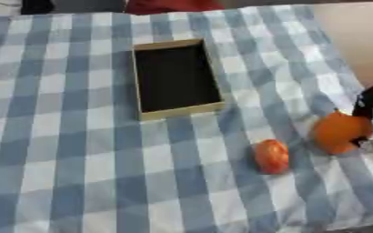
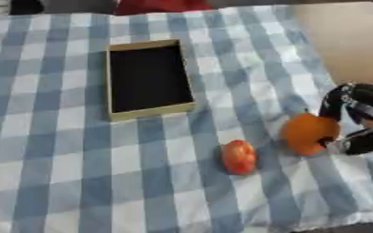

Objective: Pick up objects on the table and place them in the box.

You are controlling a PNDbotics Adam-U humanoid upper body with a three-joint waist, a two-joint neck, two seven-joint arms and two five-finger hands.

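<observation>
A shallow box (image 1: 176, 79) with tan walls and a black inside lies on the checked cloth, a little left of the middle and towards the far side. Nothing shows inside it. An orange round fruit (image 2: 307, 132) sits at the right, and my right hand (image 2: 357, 120) comes in from the right edge with its black fingers curled round it. A smaller red-orange fruit (image 2: 239, 156) lies by itself on the cloth, left of and nearer than the orange one. My left hand shows in neither view.
A blue and white checked cloth (image 1: 62, 150) lies on the table. Its right edge runs close behind my right hand, with bare tan table top beyond. Dark and red shapes stand at the far edge.
</observation>
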